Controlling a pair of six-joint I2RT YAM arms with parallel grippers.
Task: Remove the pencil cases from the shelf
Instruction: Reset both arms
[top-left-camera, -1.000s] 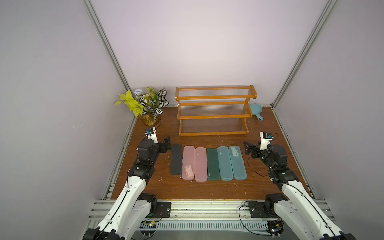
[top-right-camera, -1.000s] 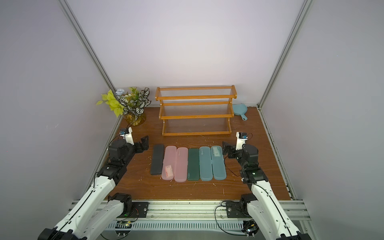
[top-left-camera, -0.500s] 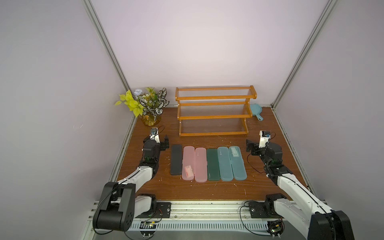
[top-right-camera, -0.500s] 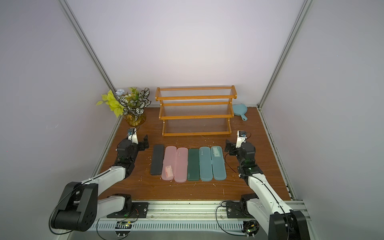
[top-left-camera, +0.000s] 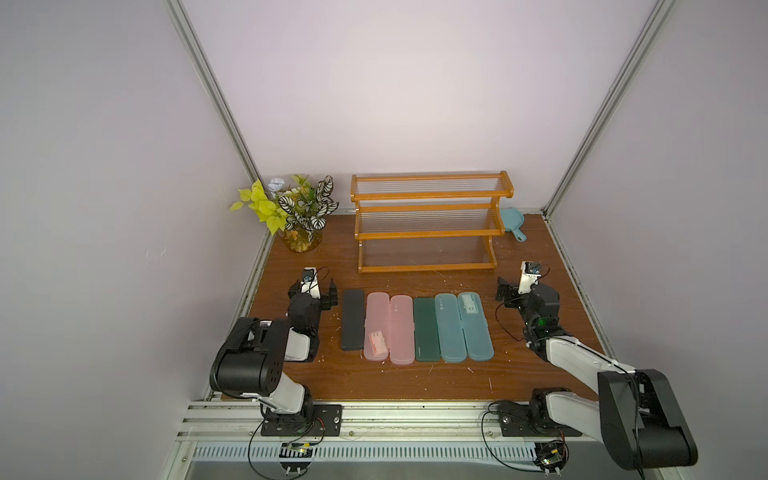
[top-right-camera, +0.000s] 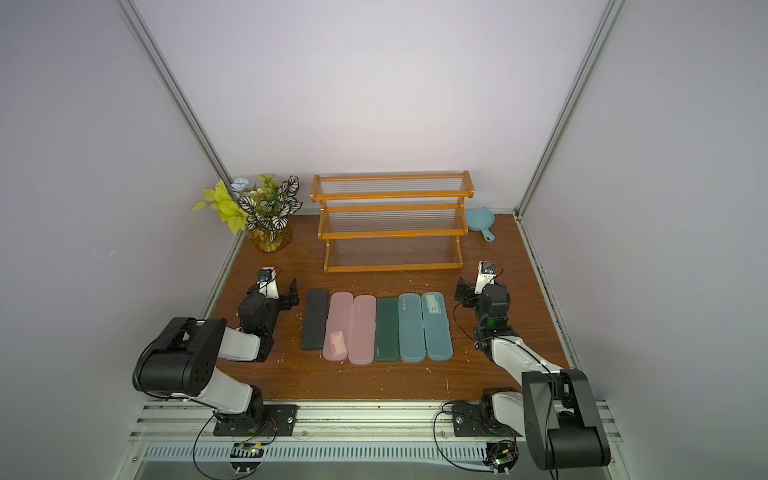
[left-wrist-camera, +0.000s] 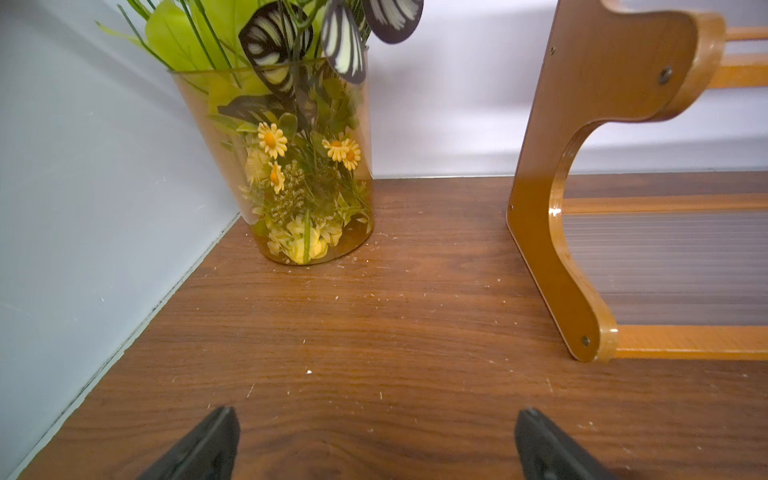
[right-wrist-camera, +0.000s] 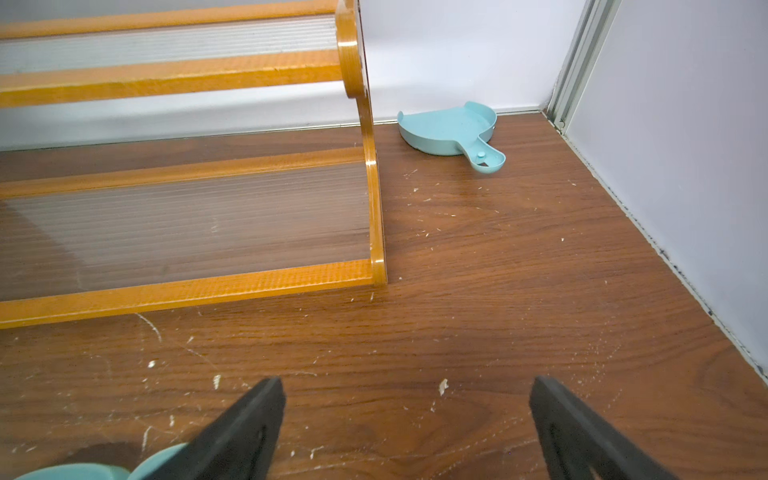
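Note:
The pencil cases lie side by side on the brown table, in front of the shelf (top-left-camera: 428, 205): a black one (top-left-camera: 352, 319), two pink (top-left-camera: 376, 326) (top-left-camera: 401, 329), a dark green (top-left-camera: 426, 328) and two teal (top-left-camera: 449, 326) (top-left-camera: 474, 325). All three tiers of the shelf (top-right-camera: 390, 208) are bare. My left gripper (top-left-camera: 312, 293) (left-wrist-camera: 376, 415) rests low, left of the black case, open and holding nothing. My right gripper (top-left-camera: 519, 286) (right-wrist-camera: 407, 386) sits right of the teal cases, open and holding nothing. A teal case end (right-wrist-camera: 75, 471) shows in the right wrist view.
A vase of artificial plants (top-left-camera: 299, 216) (left-wrist-camera: 291, 166) stands at the back left corner. A small blue handled pan (top-left-camera: 513, 222) (right-wrist-camera: 453, 131) lies right of the shelf. Walls close the table on three sides; a metal rail (top-left-camera: 395, 415) runs along the front.
Both arms have folded down and drawn back toward their bases, elbows rising. The grippers stayed open beside the row of cases, which has not moved.

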